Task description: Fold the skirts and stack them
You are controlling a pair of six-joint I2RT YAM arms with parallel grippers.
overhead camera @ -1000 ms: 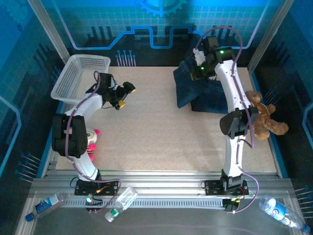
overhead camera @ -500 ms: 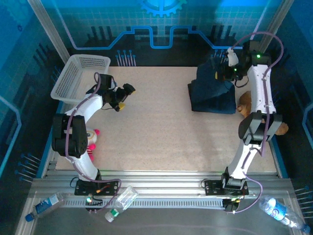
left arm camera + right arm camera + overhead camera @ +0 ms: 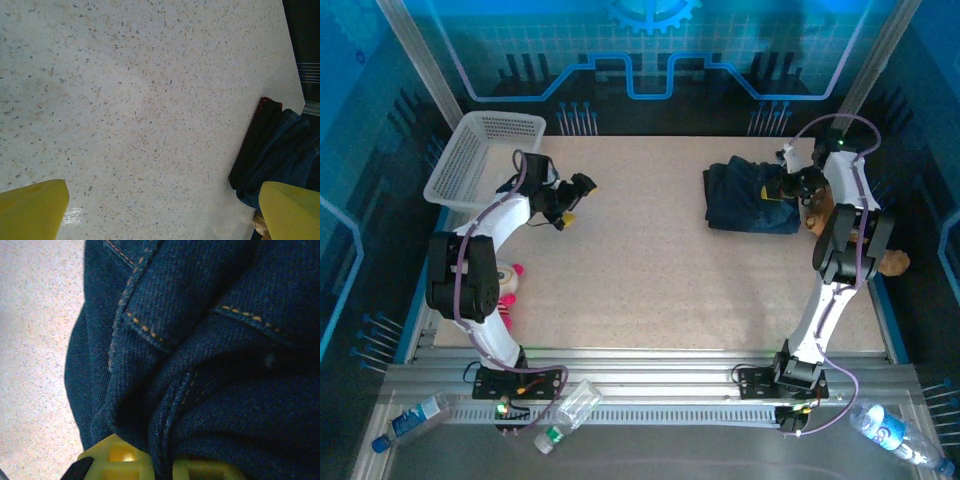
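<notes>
Denim skirt (image 3: 750, 196) lay folded on the pile (image 3: 252, 145), unreleased
Right gripper (image 3: 788, 186) was clamped on its cloth; left gripper (image 3: 577, 198) fingers stood apart

Left white-and-black arm (image 3: 495, 215) slack and open; right white-and-black arm (image 3: 812, 318) stretched far and clamped.
Left gripper (image 3: 578, 190) hangs low, pointing right, yellow fingers (image 3: 32, 210) spread wide. Right gripper (image 3: 790, 185) points left at the far right, yellow fingers (image 3: 117, 460) pinched on a fold of the dark blue denim skirt (image 3: 210, 340).
</notes>
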